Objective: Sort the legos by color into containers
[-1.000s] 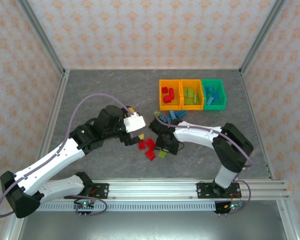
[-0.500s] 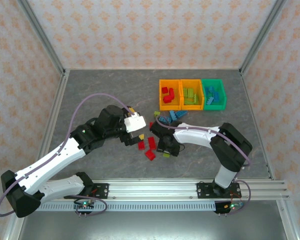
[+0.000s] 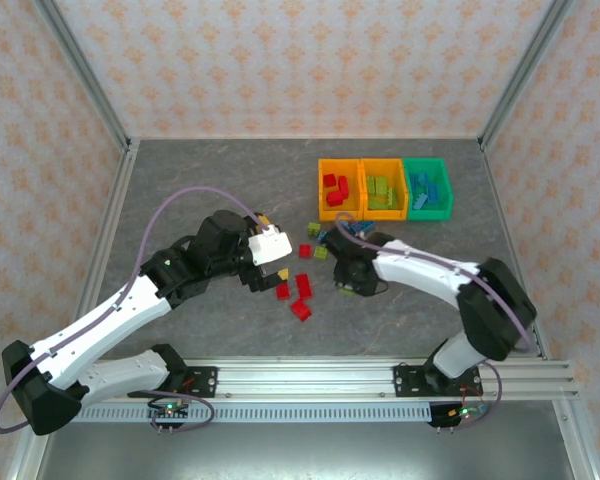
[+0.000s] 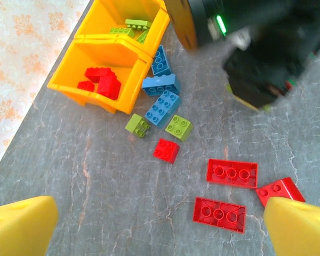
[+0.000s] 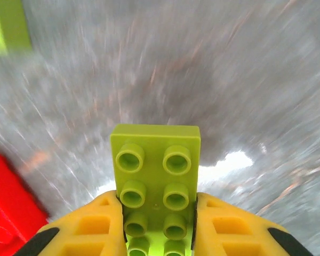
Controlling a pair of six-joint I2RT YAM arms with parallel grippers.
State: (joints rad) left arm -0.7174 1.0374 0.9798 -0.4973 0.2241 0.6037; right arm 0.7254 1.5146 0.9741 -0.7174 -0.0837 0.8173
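Legos (image 4: 232, 173) lie loose on the grey marbled table (image 4: 96, 176) under the left gripper (image 4: 160, 226), its fingers spread wide, near the bins (image 4: 93, 92), papered walls (image 3: 300, 70) around, while the right wrist's close look catches a lime brick (image 5: 156, 160) clamped between the right gripper's (image 5: 156, 226) yellow fingers.

Top view high, looking down, wrist views close, left shares red legos (image 4: 232, 173)
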